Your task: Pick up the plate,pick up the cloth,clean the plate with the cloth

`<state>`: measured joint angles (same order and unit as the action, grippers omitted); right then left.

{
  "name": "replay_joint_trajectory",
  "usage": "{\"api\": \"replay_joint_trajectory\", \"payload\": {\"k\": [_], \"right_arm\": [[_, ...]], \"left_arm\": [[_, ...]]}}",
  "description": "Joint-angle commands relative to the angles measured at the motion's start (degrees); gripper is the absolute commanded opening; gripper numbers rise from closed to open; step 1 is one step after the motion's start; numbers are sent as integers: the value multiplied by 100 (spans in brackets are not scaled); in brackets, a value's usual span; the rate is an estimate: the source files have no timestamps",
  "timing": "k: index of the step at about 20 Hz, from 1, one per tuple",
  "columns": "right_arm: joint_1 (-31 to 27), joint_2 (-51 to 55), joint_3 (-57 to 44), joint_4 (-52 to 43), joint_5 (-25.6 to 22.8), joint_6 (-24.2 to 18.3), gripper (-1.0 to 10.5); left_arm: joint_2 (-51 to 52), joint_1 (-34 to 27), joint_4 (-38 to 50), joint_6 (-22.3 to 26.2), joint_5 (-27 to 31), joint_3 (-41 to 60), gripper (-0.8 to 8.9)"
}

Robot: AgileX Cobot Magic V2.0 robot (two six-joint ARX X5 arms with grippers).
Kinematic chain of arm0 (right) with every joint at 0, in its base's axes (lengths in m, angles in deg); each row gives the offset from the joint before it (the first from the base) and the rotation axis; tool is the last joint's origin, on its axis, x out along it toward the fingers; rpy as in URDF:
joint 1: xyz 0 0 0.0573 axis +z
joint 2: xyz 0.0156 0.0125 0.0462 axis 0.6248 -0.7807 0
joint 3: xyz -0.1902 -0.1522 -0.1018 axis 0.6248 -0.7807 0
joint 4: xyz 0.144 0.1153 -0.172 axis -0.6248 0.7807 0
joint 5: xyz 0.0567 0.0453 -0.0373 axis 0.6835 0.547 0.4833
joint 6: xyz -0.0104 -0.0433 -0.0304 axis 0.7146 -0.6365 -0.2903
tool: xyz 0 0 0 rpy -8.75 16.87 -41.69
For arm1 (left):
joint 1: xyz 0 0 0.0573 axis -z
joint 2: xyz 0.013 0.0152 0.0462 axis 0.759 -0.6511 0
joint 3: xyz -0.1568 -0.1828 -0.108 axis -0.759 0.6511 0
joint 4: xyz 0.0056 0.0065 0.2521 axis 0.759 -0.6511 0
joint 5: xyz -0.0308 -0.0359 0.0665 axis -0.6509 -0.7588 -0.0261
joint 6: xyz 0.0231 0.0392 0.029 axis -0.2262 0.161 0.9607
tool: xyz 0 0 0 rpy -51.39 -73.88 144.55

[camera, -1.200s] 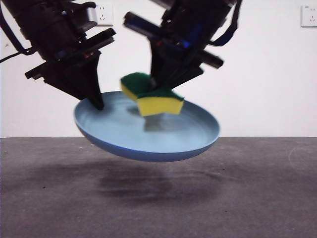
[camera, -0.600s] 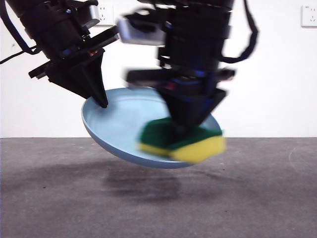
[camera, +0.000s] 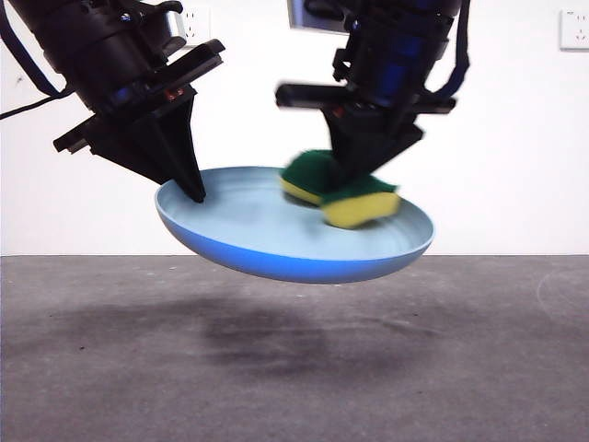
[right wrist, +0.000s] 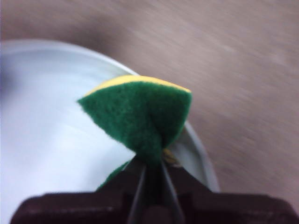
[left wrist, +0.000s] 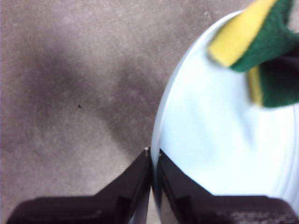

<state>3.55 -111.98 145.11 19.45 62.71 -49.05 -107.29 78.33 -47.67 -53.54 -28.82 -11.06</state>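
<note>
The light-blue plate [camera: 276, 235] hangs in the air above the table, tilted a little. My left gripper [camera: 195, 191] is shut on its left rim; the left wrist view shows the jaws pinching the rim [left wrist: 154, 156] of the plate [left wrist: 219, 140]. My right gripper [camera: 354, 189] is shut on the cloth, a yellow sponge with a green top [camera: 340, 191], and holds it on the plate's inner surface right of centre. In the right wrist view the squeezed sponge [right wrist: 140, 116] sits over the plate [right wrist: 46, 130]. The sponge also shows in the left wrist view [left wrist: 261, 42].
The grey table [camera: 294, 359] lies below, with the plate's shadow [camera: 267, 341] on it. A white wall with two sockets [camera: 572, 29] stands behind.
The right gripper swung the sponge from the plate's middle down to its near right rim, then back up onto the inner surface. The plate tilted and then levelled in the left gripper.
</note>
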Motion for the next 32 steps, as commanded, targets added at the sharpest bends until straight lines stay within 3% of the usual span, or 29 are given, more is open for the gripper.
{"api": "replay_joint_trajectory", "payload": {"k": [1,6,10,12,13,15,17,20,24,26,29,32], "right_arm": [[13,-114,-24,-258,868,208,-13],[166,-184,-24,-127,1731,389,-12],[260,-181,-24,1145,1541,247,-12],[258,-164,-24,1788,442,127,-12],[247,-140,-24,1932,-376,61,-12],[201,-83,-24,1759,-1655,-120,-12],[90,-20,-24,1130,-1930,-249,-12],[28,-15,-24,195,-1565,-262,-12],[-13,-15,-24,-820,-221,-260,-12],[-13,-2,-20,-1088,284,-238,-12],[-13,223,-20,-1043,339,-136,-12],[-13,616,-20,-667,306,-136,-12]], "left_arm": [[-4,70,264,-79,-186,0,-8],[-4,68,835,-330,-236,0,-8],[-4,11,1027,-439,-240,0,-8],[-4,-24,940,-426,-247,0,-8],[-4,-24,846,-413,-249,-2,-8],[-4,-20,616,-326,-262,0,-8],[-4,-4,426,-238,-267,0,-8],[-4,7,367,-219,-345,-2,-8],[-4,15,358,-57,-339,0,-8],[-4,15,330,96,-35,-2,-8],[-22,2,219,472,905,0,-8],[-184,-223,302,669,1137,0,-8]]}}
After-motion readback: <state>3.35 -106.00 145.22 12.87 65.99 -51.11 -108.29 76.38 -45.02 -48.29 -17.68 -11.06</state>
